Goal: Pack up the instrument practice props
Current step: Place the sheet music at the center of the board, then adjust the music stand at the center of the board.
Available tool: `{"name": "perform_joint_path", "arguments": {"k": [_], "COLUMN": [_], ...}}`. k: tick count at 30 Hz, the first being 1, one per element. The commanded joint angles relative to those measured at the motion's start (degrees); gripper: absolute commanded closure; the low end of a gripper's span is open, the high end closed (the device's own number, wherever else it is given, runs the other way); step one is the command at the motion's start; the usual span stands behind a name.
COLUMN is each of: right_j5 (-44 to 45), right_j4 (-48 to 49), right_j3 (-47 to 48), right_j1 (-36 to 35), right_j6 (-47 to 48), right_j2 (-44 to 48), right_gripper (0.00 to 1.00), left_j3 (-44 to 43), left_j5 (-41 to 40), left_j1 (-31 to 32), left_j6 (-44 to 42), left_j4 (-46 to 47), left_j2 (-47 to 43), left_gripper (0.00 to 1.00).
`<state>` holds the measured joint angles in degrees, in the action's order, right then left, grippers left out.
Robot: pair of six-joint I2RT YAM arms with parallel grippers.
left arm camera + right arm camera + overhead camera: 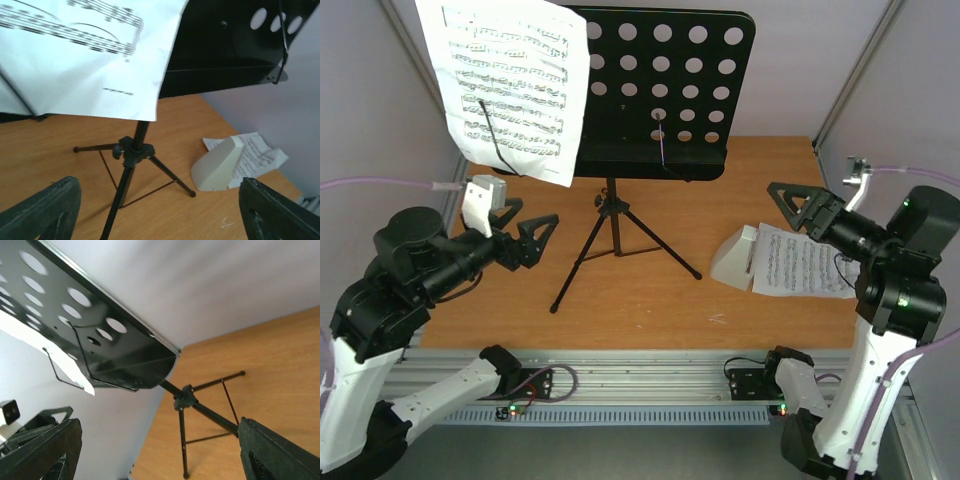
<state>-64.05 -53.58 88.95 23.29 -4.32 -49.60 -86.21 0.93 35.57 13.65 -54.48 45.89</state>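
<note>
Though both spread empty, left claw (pixel 527 228) near music stand (pixel 660 90); right claw (pixel 798 206) near metronome (pixel 735 258)

sheet of music (pixel 75 75): top cut off | music stand (pixel 665 90) desk: left part hidden behind sheet

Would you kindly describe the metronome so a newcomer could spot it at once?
Start at the tall black music stand in the middle of the wooden table. Right of its tripod legs a printed sheet lies on the table, and the metronome sits at that sheet's left edge. It is the only solid, unprinted off-white pyramid.
</note>
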Motion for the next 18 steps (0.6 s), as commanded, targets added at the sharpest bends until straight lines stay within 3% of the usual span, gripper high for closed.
{"name": "perform_joint_path", "arguments": {"k": [1,8,12,18], "right_j5": [8.39,23.09,25.11,24.78], "right_j4": [-2.88,7.59,12.41,13.79], "right_j3": [-2.86,-16.61,-23.12,-27.29], "right_j1": [-8.90,-27.68,-31.51,-32.52], "right_j6": [3.35,2.85,1.02,1.48], "right_j2": [-1.39,-1.53,-2.07,-1.82], "right_gripper": [0.14,0.18,0.20,0.21], "left_j3": [4.86,25.91,38.79,44.26], "left_j5": [8.22,13.23,10.65,4.12], "left_j1": [-0.25,-0.25,-0.24,-0.37], "left_j6": [-1.28,1.37,4.03,0.77], "left_j4": [5.88,17.76,25.90,36.85], "left_j2": [0.87,-5.33,-5.90,-0.17], "left_gripper": [0.15,0.24,0.30,0.36]}}
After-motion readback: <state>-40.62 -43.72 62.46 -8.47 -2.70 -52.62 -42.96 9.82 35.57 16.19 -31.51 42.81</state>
